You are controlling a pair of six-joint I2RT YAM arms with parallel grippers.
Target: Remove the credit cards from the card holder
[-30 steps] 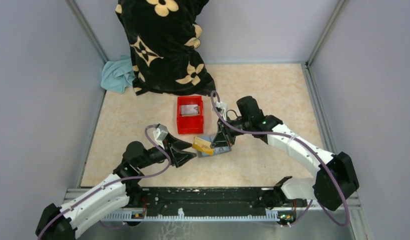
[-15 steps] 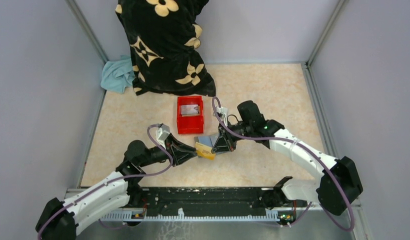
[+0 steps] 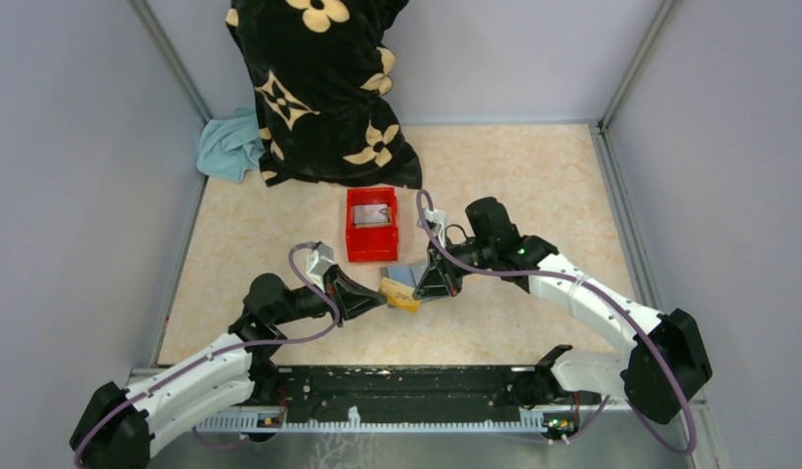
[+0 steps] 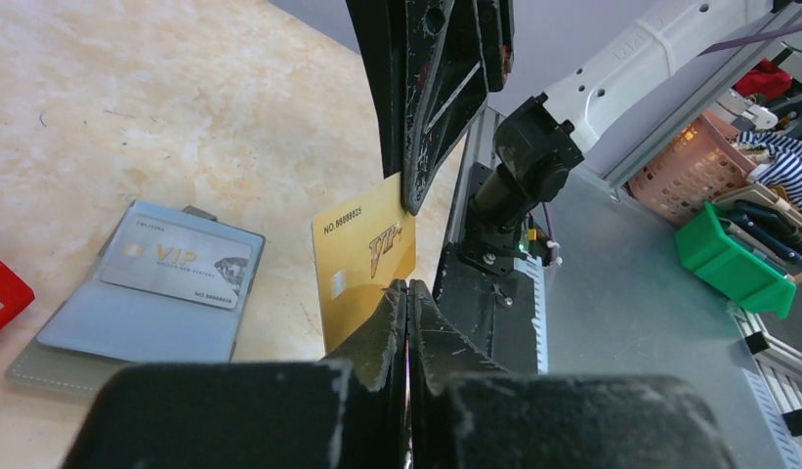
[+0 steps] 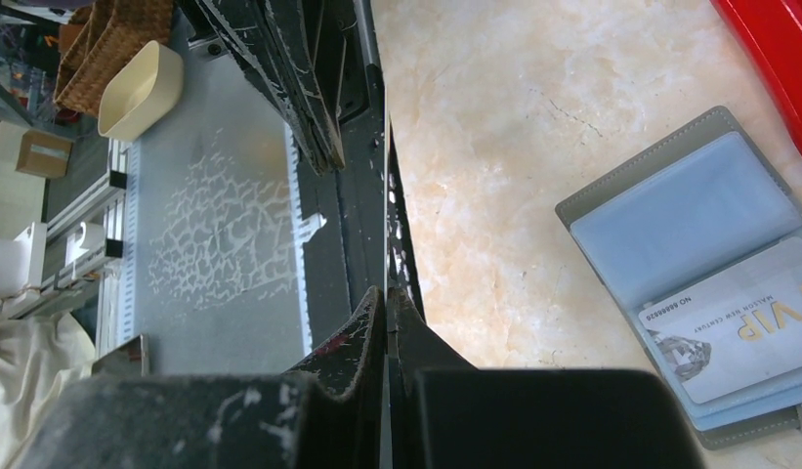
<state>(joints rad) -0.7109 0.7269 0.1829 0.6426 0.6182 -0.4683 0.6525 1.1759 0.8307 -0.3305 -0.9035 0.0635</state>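
The left jaws pinch a gold card [image 4: 362,259] by its lower edge; the right jaws, pressed together, touch its top corner. Nearby on the tabletop [image 3: 533,176] the card holder [image 4: 133,322] lies open (silver card [image 4: 177,262] in its pocket). The red bin [image 3: 371,246] holds a grey card [image 3: 374,215].

Robotics lab cell: grey partition walls [image 3: 74,195], metal workbench [image 5: 221,225], storage bins [image 4: 734,264] beyond.

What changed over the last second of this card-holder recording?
The gold card, pinched in the left gripper, shifted slightly toward the near edge. The right gripper eased a little toward the near edge as its arm swung outward. Most of this happened in the first half second. The red bin, the silver card in the card holder and the blanket stayed put.
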